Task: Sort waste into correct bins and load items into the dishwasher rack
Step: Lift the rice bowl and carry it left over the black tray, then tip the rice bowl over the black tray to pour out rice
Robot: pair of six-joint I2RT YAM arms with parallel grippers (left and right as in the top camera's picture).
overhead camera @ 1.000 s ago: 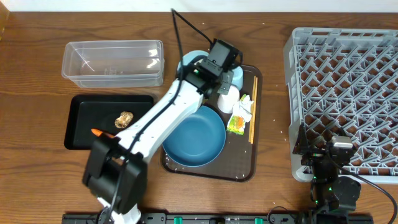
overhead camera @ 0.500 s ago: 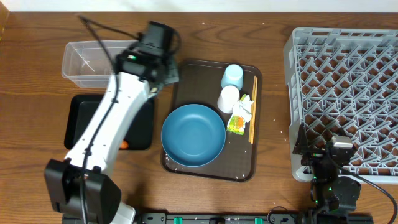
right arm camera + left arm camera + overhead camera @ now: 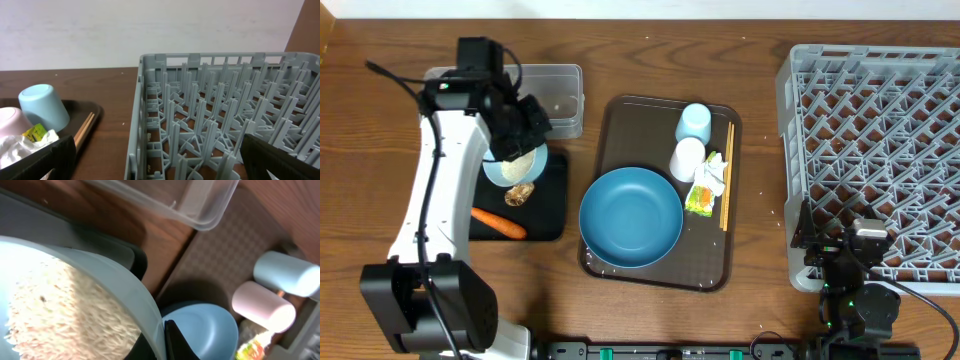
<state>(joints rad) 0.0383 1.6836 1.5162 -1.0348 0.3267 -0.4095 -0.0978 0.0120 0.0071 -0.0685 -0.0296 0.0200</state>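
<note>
Wood-grain table, white wall at back. L claw (image 3: 523, 128) clenched on rim of small pale-blue bowl (image 3: 515, 163); wrist cam shows both dark fingers (image 3: 174, 341), one on each side of the rim. Bowl holds white rice (image 3: 60, 310), grains spread over its inside. Bowl sits directly under claw, over the far-right corner of black tray (image 3: 450, 200); can't tell if it's lifted or touching the tray. Brownish food lump (image 3: 521, 193) on the tray just beside bowl's near edge, orange carrot (image 3: 498, 223) nearer the robot on same tray, apart from lump. Clear tub (image 3: 560, 90) just beyond claw, beside tray's far edge. Right of claw: brown serving tray (image 3: 620, 130) w/ large blue plate (image 3: 631, 217), pale-blue cup (image 3: 693, 123) upside down, whitish-pink cup (image 3: 687, 158) just beside it, crumpled tissue (image 3: 712, 172) and green-yellow wrapper (image 3: 699, 200) touching each other, chopsticks (image 3: 726, 175) along the tray's right edge. Grey dishwasher rack (image 3: 880, 150) far right, well apart from L claw. R claw (image 3: 157, 157) released, fingers wide apart, low at rack's near-left corner, gripping nothing.
</note>
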